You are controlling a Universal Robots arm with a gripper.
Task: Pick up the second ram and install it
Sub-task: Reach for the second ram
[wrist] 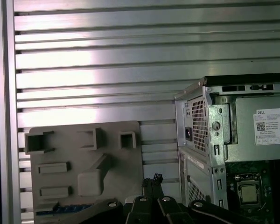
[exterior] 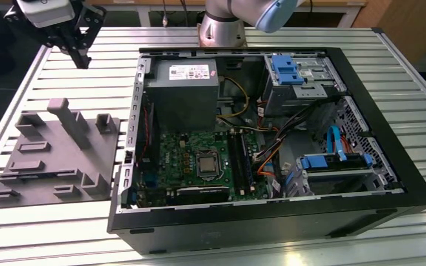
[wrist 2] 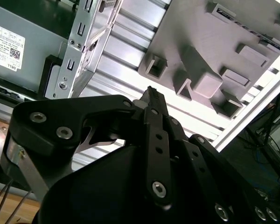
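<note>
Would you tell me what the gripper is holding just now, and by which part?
Nothing. The gripper is shut with nothing between its fingers, above the table.

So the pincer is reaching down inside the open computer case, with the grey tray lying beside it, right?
Not quite. In the exterior view the pincer hangs above the slatted table, outside the open computer case; the grey tray does lie beside it.
</note>
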